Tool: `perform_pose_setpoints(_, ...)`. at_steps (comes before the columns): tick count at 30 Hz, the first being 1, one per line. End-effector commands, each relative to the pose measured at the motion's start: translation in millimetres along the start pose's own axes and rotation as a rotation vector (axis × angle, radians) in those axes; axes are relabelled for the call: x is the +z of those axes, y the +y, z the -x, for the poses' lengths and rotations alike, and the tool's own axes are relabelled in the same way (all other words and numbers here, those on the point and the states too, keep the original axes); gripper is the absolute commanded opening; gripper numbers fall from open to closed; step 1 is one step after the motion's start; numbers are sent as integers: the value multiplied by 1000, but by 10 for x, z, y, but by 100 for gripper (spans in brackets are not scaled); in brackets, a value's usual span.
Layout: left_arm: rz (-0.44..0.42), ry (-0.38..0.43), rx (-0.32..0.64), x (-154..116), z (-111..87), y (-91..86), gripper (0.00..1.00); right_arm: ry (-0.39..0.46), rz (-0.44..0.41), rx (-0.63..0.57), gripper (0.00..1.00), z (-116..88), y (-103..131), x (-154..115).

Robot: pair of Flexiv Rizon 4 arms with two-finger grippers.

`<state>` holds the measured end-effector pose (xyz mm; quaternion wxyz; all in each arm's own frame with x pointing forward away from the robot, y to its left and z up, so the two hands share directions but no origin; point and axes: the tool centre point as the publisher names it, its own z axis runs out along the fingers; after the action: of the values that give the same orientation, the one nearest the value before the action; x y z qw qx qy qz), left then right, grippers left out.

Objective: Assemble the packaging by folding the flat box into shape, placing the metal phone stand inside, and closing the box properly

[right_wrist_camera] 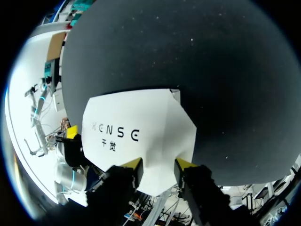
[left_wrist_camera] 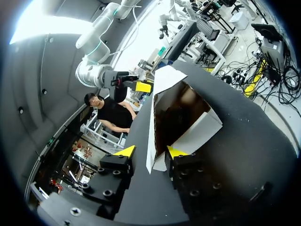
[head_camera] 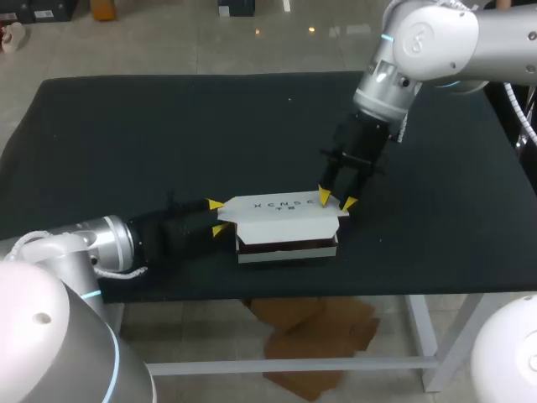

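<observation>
**Ana:** Where's the box right now?

**Me:** The white cardboard box [head_camera: 285,220] with the dark brown inside lies lengthwise near the front edge of the black table [head_camera: 168,126]. Its printed white lid [right_wrist_camera: 136,122] is on top. From the head view I see a dark band along the front, between the lid's edge and the white base.

**Ana:** And your left side?

**Me:** My left gripper [head_camera: 218,217] is low over the table at the box's left end, pointing along it. From its wrist I see that end open. A thin white side flap [left_wrist_camera: 151,141] stands edge-on between the fingers. They're partly open, with a clear gap between the flap and one of them, so it grips nothing.

**Ana:** Right side?

**Me:** My right gripper [head_camera: 336,200] comes down from the far right onto the lid's right end. Its fingers are moderately parted, with the tips over the lid's tapered end. The lid lies ahead of them and isn't pinched. I can't tell whether the tips actually touch it
</observation>
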<state>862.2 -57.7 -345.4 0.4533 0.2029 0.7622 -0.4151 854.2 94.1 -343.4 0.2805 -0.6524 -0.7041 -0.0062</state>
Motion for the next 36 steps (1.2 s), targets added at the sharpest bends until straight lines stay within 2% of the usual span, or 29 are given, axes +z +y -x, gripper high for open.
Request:
perform_pose_setpoints(1,38,59,-25,-339,81,-88,47,-2,4,-3,48,6,-7,27)
perform_pose_setpoints(2,54,70,-34,-380,105,-84,53,-3,5,-3,48,8,-9,33)
perform_pose_setpoints(3,61,103,-59,-424,136,-79,64,-5,6,-3,48,11,-11,36)
perform_pose_setpoints(5,113,115,-89,-483,214,-70,89,-6,9,-3,48,17,-16,41)
perform_pose_setpoints(6,132,161,-118,-508,254,-73,92,-6,11,-3,48,19,-18,42)
perform_pose_setpoints(7,156,227,-145,-525,270,-74,100,-6,13,-3,48,20,-21,42)
perform_pose_setpoints(9,227,268,-146,-546,325,-65,100,-8,17,-2,49,19,-29,41)
perform_pose_setpoints(10,305,285,-124,-555,363,-59,100,-8,19,-3,49,16,-35,40)
perform_pose_setpoints(11,469,289,-35,-552,395,-15,100,-10,21,-3,49,13,-39,40)
perform_pose_setpoints(24,469,289,-35,-552,395,-15,100,-21,35,1,49,5,-61,58)
perform_pose_setpoints(25,441,314,-73,-527,418,7,100,-21,35,2,49,5,-60,59)
perform_pose_setpoints(28,394,320,-205,-457,519,55,100,-20,36,4,49,5,-61,60)
perform_pose_setpoints(29,397,323,-235,-433,543,58,100,-20,37,4,49,5,-62,61)
perform_pose_setpoints(32,452,414,-424,-326,690,64,100,-21,37,6,49,7,-68,68)
perform_pose_setpoints(35,529,531,-753,-230,907,201,100,-21,37,9,49,9,-66,77)
perform_pose_setpoints(36,585,523,-853,-203,967,268,100,-21,37,10,49,9,-65,80)
